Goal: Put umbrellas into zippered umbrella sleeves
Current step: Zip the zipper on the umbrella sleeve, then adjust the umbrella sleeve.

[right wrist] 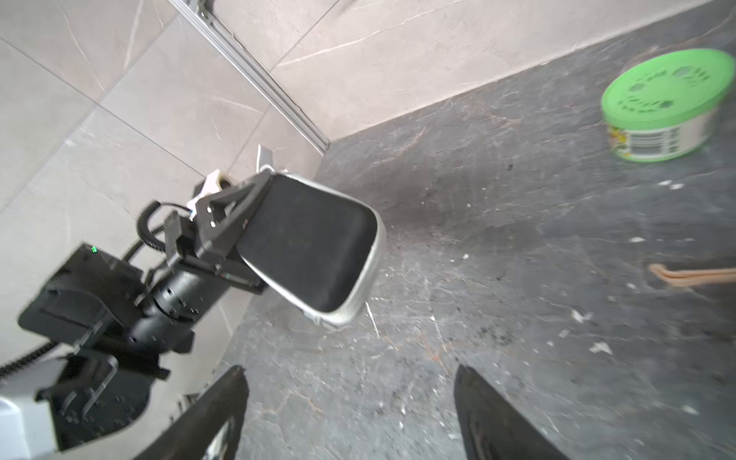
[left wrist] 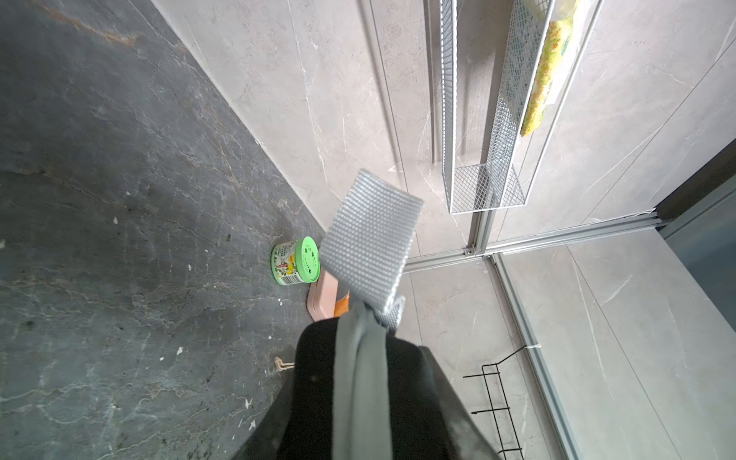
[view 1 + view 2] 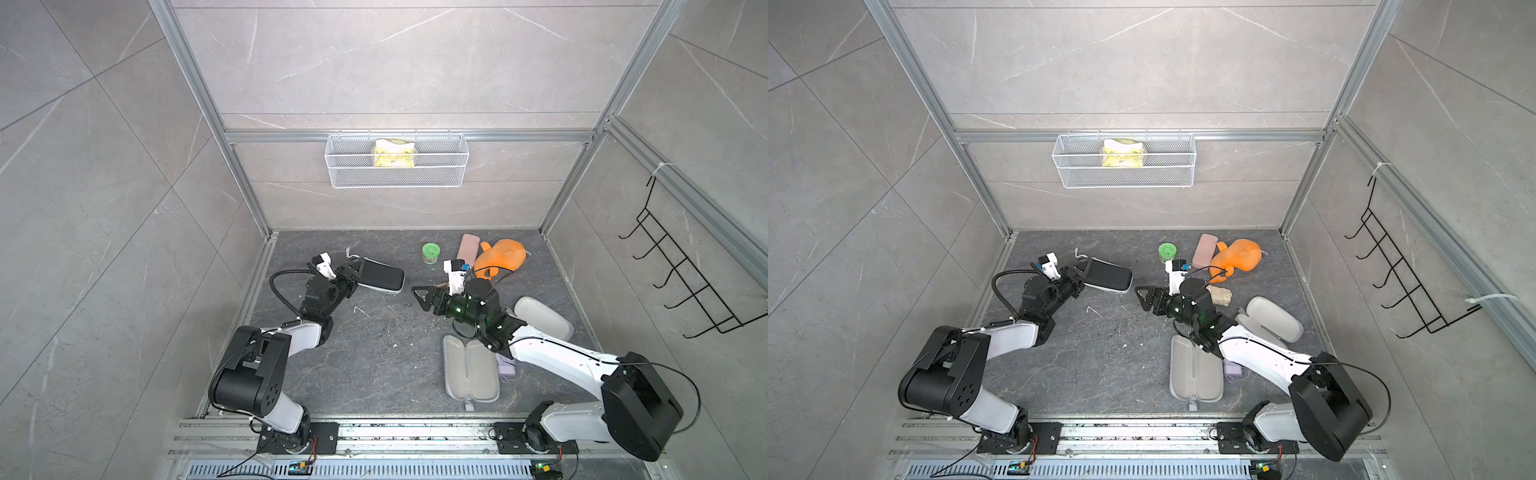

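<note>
My left gripper [image 3: 353,271] is shut on one end of the closed black sleeve [image 3: 381,277], seen in both top views [image 3: 1108,276] and in the right wrist view [image 1: 306,243]. In the left wrist view the black sleeve [image 2: 318,382] fills the jaws, its grey woven strap [image 2: 370,243] sticking out. My right gripper [image 3: 419,297] hovers open and empty over bare floor [image 1: 350,398], right of the sleeve. Two sleeves lie open, pale lining up [image 3: 469,370] [image 3: 542,318]. The beige umbrella [image 3: 1219,296] lies behind my right wrist. A lilac item [image 3: 1232,369] peeks from under the right arm.
A green-lidded tin [image 3: 431,252], a pink oblong case [image 3: 468,246] and an orange plush toy [image 3: 500,259] sit at the back right. A white wire basket [image 3: 397,160] hangs on the back wall, a black hook rack [image 3: 681,270] on the right wall.
</note>
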### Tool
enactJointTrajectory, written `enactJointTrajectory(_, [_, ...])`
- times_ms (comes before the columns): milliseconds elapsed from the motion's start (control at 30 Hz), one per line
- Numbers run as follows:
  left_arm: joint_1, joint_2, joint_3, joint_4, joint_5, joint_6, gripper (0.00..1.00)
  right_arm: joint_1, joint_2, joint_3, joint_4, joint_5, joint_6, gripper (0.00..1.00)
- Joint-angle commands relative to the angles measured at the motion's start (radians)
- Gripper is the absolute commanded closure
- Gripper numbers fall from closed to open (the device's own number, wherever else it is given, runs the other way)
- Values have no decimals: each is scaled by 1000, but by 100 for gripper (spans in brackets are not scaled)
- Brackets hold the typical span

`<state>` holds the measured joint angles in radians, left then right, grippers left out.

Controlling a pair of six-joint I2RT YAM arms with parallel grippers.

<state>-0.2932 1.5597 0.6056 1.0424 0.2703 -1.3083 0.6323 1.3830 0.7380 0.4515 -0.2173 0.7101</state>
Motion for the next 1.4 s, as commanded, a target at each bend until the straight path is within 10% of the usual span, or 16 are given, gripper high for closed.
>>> enactJointTrajectory(0, [-45, 0, 35, 173, -35, -63, 100, -3, 78, 45, 135, -97, 123, 16])
enactJointTrajectory(367, [-111, -17, 59, 186, -66, -81, 98, -20, 267, 167, 323, -180, 221, 23])
enactJointTrajectory(533, [-111, -14, 81, 119, -39, -58, 94, -42, 298, 197, 388, -207, 265, 44])
enactJointTrajectory(667, [-108, 8, 127, 58, 56, -50, 76, -76, 329, 226, 420, -267, 304, 74])
enactJointTrajectory(900, [-64, -42, 216, -133, 271, 80, 48, -121, 317, 279, 361, -369, 252, 91])
enactJointTrajectory(1100, [-33, -25, 246, -129, 294, 74, 91, -129, 360, 300, 414, -404, 304, 96])
enactJointTrajectory(1367, [-11, 16, 236, -43, 278, 12, 96, -133, 344, 278, 389, -403, 303, 95])
